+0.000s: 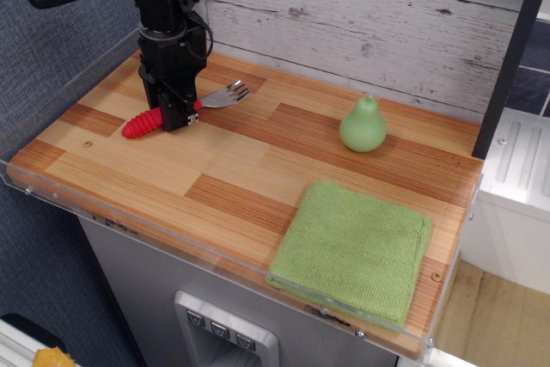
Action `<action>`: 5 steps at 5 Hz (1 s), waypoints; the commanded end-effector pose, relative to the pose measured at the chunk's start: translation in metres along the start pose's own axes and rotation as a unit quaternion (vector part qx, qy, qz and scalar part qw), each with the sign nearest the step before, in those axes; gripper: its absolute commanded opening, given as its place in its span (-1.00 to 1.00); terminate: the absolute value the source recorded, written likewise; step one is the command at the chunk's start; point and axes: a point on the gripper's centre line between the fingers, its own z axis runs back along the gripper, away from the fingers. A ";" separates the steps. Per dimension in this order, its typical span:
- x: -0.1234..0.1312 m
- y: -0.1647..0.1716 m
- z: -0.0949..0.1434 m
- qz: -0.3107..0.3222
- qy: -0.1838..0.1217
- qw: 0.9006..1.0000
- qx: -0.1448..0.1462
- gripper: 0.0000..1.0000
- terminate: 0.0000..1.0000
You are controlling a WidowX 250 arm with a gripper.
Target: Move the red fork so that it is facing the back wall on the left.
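The red fork is at the back left of the wooden table. Its ribbed red handle points to the front left and its silver tines point to the right and slightly back, toward the plank back wall. My black gripper stands upright over the fork's middle and is shut on it. The middle of the handle is hidden behind the gripper. I cannot tell whether the fork rests on the table or is just above it.
A green pear stands at the back right. A green cloth lies at the front right. The blue-grey side panel runs along the left. A clear plastic rim lines the table's edges.
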 end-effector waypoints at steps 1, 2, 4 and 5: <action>0.008 0.004 0.020 0.019 -0.041 0.999 0.011 1.00 -1.00; 0.007 -0.002 0.036 0.026 -0.030 0.999 0.031 1.00 -1.00; 0.001 -0.010 0.068 0.101 -0.032 0.994 0.026 1.00 -1.00; 0.007 -0.023 0.084 0.136 -0.001 0.991 -0.006 1.00 -1.00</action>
